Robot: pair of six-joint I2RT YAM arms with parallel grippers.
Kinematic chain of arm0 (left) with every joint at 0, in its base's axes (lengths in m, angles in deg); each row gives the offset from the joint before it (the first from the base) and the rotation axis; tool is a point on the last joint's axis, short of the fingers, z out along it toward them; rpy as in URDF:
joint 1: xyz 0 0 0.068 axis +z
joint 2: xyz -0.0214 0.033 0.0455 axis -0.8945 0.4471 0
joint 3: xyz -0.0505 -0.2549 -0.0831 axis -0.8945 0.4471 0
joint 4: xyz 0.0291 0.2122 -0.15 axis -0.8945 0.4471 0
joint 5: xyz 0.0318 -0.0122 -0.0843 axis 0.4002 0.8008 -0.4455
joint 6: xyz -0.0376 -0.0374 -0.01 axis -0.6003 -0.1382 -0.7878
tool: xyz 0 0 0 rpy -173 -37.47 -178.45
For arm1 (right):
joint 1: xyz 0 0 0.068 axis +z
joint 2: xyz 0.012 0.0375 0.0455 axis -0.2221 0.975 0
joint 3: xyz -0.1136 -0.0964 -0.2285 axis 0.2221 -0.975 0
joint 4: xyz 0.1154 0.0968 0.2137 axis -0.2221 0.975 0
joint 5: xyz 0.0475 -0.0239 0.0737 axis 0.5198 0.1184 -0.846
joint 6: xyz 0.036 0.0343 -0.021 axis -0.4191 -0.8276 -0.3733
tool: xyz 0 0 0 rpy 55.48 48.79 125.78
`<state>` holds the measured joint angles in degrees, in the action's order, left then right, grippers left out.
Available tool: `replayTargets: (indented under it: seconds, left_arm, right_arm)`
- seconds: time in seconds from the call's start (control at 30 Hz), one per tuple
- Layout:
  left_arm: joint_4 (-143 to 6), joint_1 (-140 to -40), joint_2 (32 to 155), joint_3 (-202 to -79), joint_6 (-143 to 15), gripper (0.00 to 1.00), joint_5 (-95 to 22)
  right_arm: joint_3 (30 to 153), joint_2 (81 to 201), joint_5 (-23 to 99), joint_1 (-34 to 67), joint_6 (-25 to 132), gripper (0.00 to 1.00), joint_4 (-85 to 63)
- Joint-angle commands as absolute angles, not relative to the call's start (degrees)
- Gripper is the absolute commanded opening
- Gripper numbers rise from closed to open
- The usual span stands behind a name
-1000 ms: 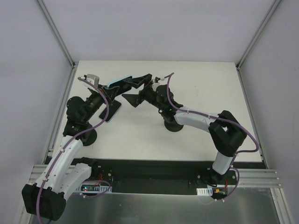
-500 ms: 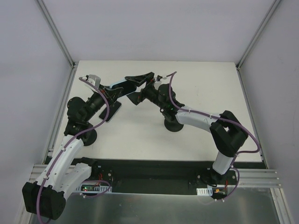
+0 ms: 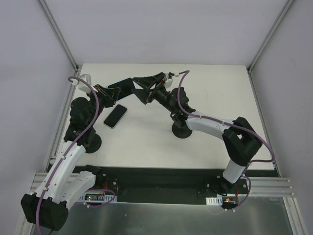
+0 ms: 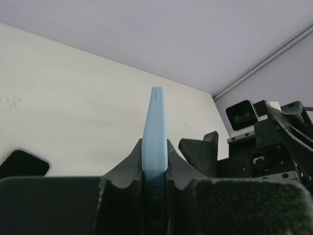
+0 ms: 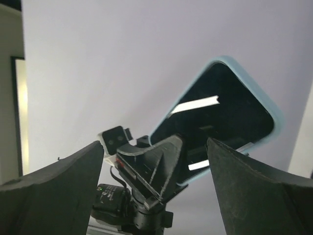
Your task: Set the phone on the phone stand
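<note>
While raised clear of the table (image 3: pixel 215 93), pinches light-blue-cased phone (image 4: pixel 156 117) edge-on in nearly closed left gripper (image 4: pixel 155 147); holds right gripper (image 5: pixel 155 143) spread wide, empty, tips just beside its far end; has the phone (image 3: pixel 115 116) lying flat, screen up, on the table near left arm, apart from both grippers.

Phone (image 3: pixel 115 116) open to the right; left arm (image 3: pixel 82 115) crowds its left.
</note>
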<state>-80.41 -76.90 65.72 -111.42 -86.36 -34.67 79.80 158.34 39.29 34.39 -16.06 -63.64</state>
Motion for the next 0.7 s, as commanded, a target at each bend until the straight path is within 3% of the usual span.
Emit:
replayTargets:
  seconds: [0.0, 0.03, 0.13, 0.27, 0.37, 0.67]
  left_arm:
    - [-81.42, -76.8, 64.58, -116.23, -98.04, 0.0, -35.04]
    - [-82.47, -76.89, 63.53, -114.83, -99.11, 0.0, -35.22]
    - [-86.95, -76.89, 59.85, -110.71, -101.66, 0.0, -30.5]
    - [-90.03, -76.89, 55.97, -108.14, -101.67, 0.0, -22.67]
    - [-90.56, -76.89, 55.09, -108.4, -102.37, 0.0, -20.02]
    - [-91.79, -76.8, 56.76, -108.14, -112.29, 0.0, -27.66]
  right_arm:
    - [84.46, 161.55, 38.61, 34.02, -16.5, 0.84, -78.35]
    - [84.72, 162.08, 38.09, 34.02, -17.21, 0.77, -78.71]
    - [83.76, 161.91, 38.25, 34.37, -18.28, 0.77, -77.76]
    - [80.51, 155.6, 40.54, 34.72, -12.84, 0.93, -70.47]
    - [79.63, 154.61, 41.69, 34.81, -11.51, 0.94, -68.43]
    - [85.34, 159.89, 35.88, 35.16, -16.34, 0.73, -72.47]
